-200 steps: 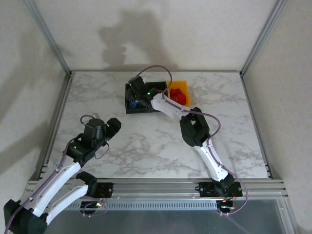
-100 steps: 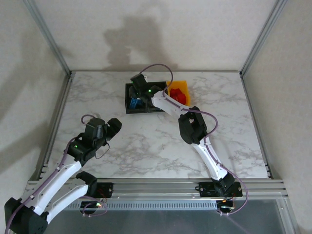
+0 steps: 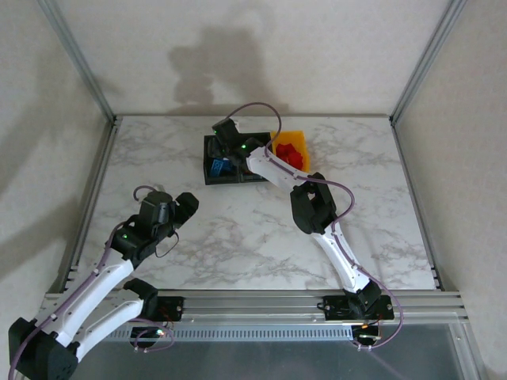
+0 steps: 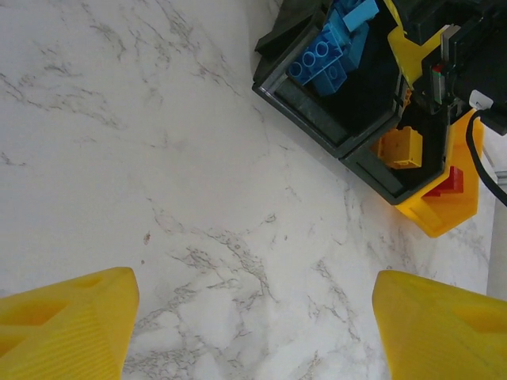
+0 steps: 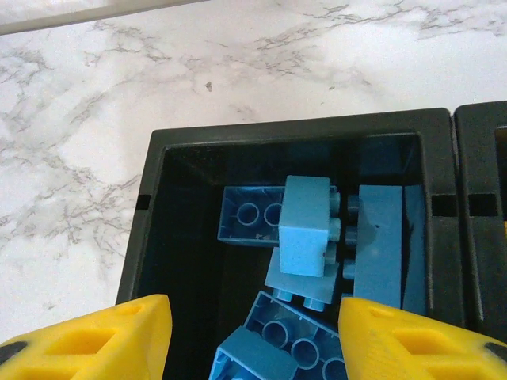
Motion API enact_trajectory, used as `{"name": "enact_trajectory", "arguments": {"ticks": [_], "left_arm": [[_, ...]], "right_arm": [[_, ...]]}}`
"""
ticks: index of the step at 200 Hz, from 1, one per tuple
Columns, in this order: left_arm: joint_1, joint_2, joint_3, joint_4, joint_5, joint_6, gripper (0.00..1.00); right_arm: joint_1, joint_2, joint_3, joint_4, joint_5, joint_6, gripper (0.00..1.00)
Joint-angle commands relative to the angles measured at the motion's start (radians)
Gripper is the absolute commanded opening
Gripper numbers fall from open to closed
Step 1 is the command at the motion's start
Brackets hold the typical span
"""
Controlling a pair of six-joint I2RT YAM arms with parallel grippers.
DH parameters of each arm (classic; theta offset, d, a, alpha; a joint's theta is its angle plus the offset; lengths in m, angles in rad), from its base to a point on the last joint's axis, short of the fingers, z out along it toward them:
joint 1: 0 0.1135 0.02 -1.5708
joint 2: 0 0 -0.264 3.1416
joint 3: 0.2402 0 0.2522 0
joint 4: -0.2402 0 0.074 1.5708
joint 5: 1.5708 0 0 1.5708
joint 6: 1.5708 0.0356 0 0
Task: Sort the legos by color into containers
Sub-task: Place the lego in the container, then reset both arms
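Legos partly cut off below; right tool apart, left tool apart, apparently empty.

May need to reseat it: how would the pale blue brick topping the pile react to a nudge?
Probably tumbles: the pale blue brick lies on its side, perched on other blue bricks. Sharp edges suggest rigid plastic. Its smooth faces may slip.

Nothing legible here — no words, numbers, brands or signs on any surface shown.
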Motion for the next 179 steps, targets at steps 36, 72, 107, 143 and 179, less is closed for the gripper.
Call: {"name": "enact_trajectory", "arguments": {"ticks": [36, 72, 107, 143, 179], "left_arm": [[0.012, 0.055, 0.053, 0.022, -0.040, 0.043, 0.84], [0.012, 0.160, 0.120, 0.069, -0.066, 0.116, 1.00], [0.012, 0.275, 0.202, 0.108, -0.098, 0.182, 0.99], [0.011, 0.371, 0.261, 0.158, -0.195, 0.277, 1.00], [0.018, 0.368, 0.220, 0.276, -0.425, 0.414, 1.00]], "right_arm": [[0.002, -0.284, -0.264, 0.094, 0.082, -0.066, 0.66], [-0.006, -0.483, -0.531, 0.168, 0.129, -0.110, 0.97], [-0.048, -0.682, -0.796, 0.216, 0.170, -0.116, 0.99], [-0.111, -0.922, -1.079, 0.282, 0.218, -0.129, 0.99], [-0.189, -1.135, -1.299, 0.320, 0.385, -0.163, 0.99]]}}
